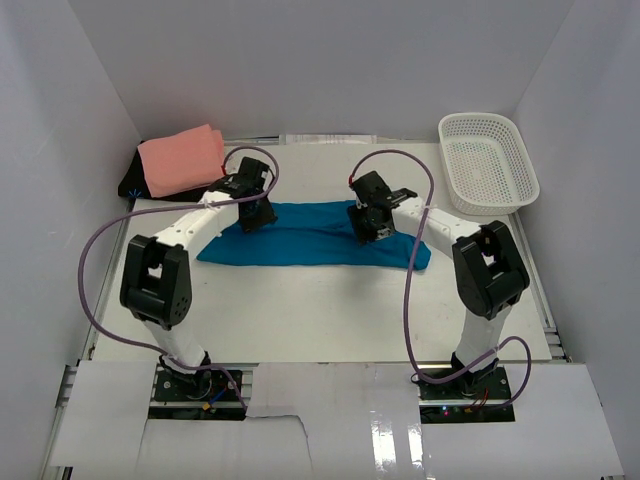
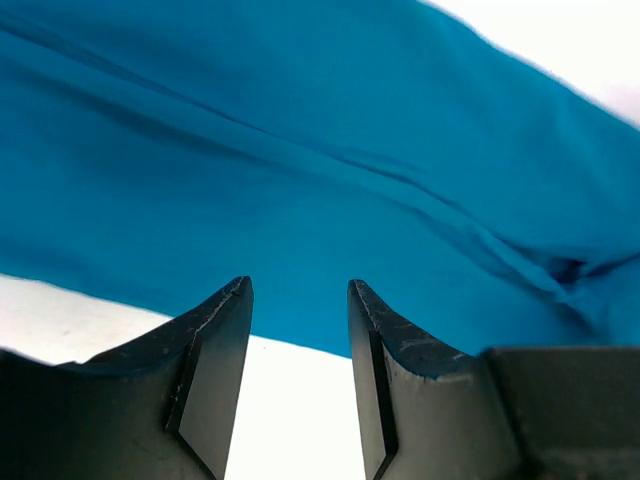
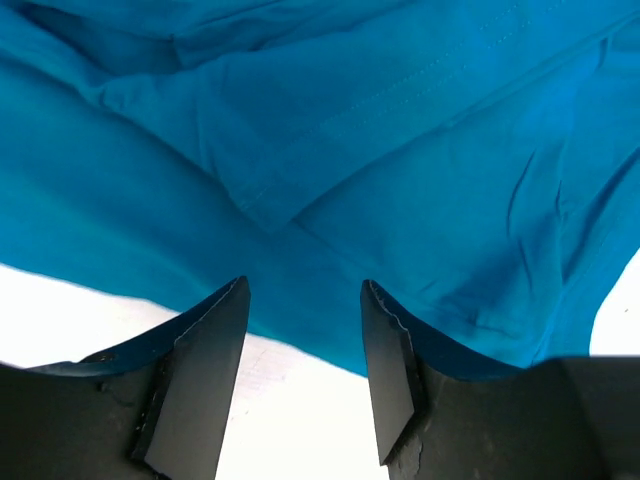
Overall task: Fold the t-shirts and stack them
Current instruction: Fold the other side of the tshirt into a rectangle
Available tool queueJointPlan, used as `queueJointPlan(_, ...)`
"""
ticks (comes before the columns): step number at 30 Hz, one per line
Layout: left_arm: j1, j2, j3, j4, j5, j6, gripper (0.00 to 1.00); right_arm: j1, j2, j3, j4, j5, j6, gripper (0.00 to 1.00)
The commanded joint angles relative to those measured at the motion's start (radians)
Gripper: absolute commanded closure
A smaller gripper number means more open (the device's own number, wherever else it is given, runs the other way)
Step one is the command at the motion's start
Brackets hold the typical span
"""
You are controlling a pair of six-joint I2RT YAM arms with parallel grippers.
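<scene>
Mid-table, between the arms, we have the teal t-shirt (image 1: pixel 310 235) lying as a long band running left to right, with lengthwise creases. The left gripper (image 1: pixel 255 215) sits over its left part and the right gripper (image 1: pixel 368 225) over its right part. Both sets of jaws are apart with nothing pinched. The tips are at the near hem, and bare table shows between the fingers in both wrist views.

We judge the cloth light, limp and not stiff at all. It will sag and drag, and the layers can slip apart. We'd pinch through all layers at the near edge, close to each end, both sides together.

The salmon-pink t-shirt (image 1: pixel 182 158) is folded at far left, resting on something black (image 1: pixel 135 183) we can't identify.

The table (image 1: pixel 330 310) is white and smooth, so cloth should slide easily. White walls close in on the left, right and far sides. A white mesh basket (image 1: pixel 487 165) sits far right, well apart from the teal shirt.
</scene>
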Motion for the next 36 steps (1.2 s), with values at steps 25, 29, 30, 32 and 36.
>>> queueJointPlan(25, -0.029, 0.168, 0.118, -0.023, 0.018, -0.001, 0.45, 0.066, 0.145, 0.12, 0.074, 0.172, -0.076, 0.58)
queueJointPlan(29, -0.029, 0.165, 0.113, -0.024, 0.016, -0.001, 0.45, 0.066, 0.158, 0.13, 0.088, 0.172, -0.076, 0.63)
queueJointPlan(30, -0.029, 0.162, 0.11, -0.024, 0.012, 0.0, 0.45, 0.066, 0.154, 0.128, 0.096, 0.17, -0.076, 0.66)
queueJointPlan(32, -0.029, 0.161, 0.108, -0.024, 0.007, 0.0, 0.45, 0.067, 0.158, 0.126, 0.106, 0.163, -0.076, 0.74)
queueJointPlan(36, -0.029, 0.164, 0.104, -0.024, 0.012, -0.001, 0.45, 0.066, 0.167, 0.139, 0.117, 0.166, -0.071, 0.91)
